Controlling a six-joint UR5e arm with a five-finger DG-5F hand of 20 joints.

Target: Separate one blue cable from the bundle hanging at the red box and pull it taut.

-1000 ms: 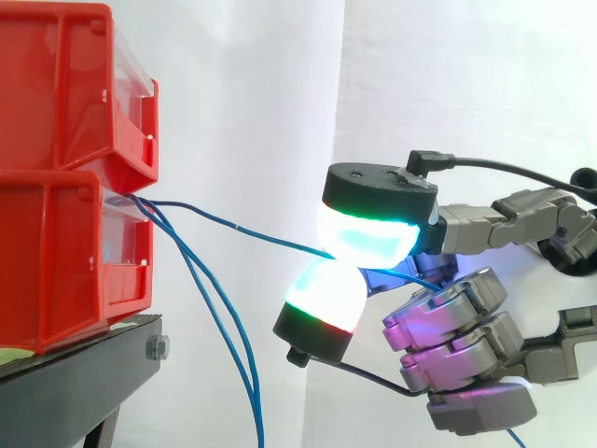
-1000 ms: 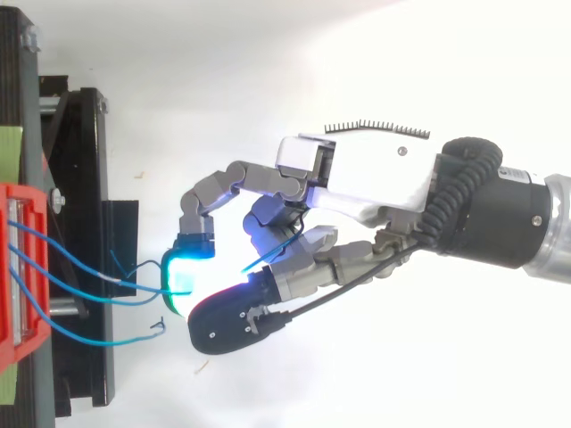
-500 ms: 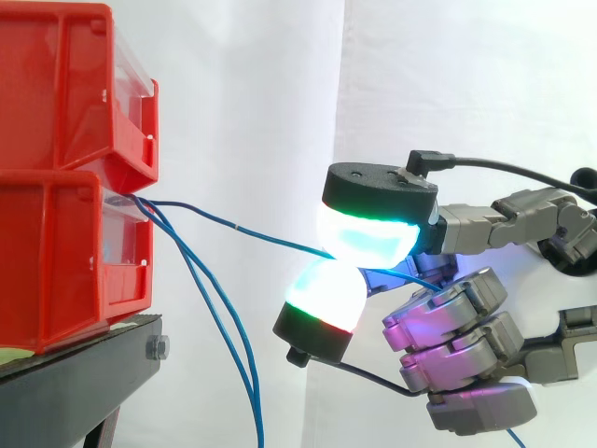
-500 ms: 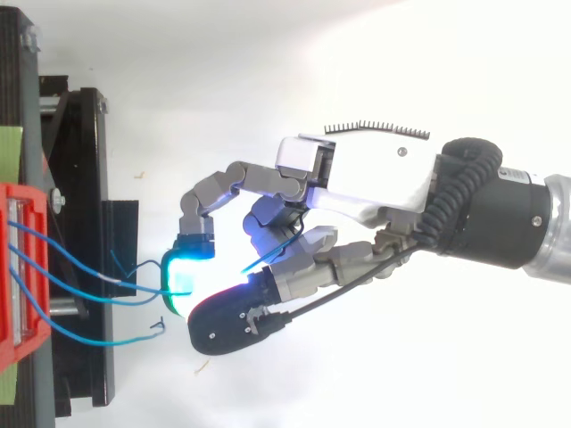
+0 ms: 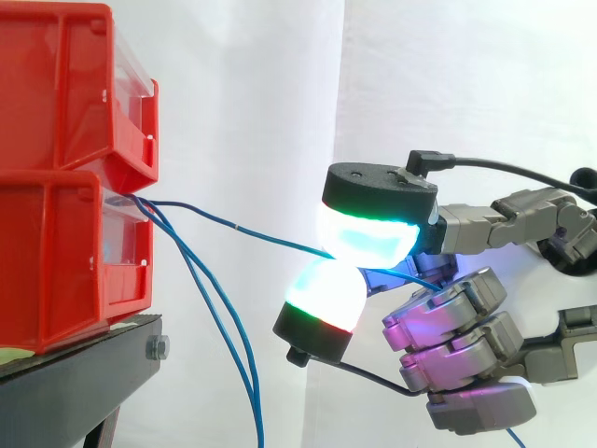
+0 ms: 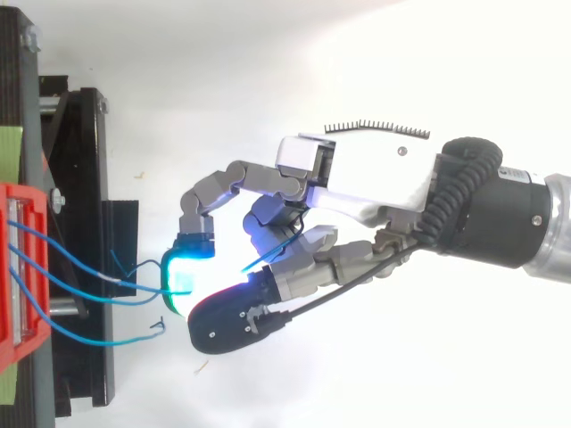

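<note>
- The hand (image 6: pixel 375 183) pinches one blue cable (image 5: pixel 238 229) between glowing pads (image 5: pixel 364 233), clear of the hanging bundle (image 5: pixel 221 327).
- Anchored at the red box (image 5: pixel 65 252), it runs nearly straight.

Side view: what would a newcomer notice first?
The glowing cyan-green pads of the robot hand at centre, pinching one blue cable that runs almost straight to the stacked red bins at left. Below it, two loose cables hang down from the same spot on the bins.
</note>
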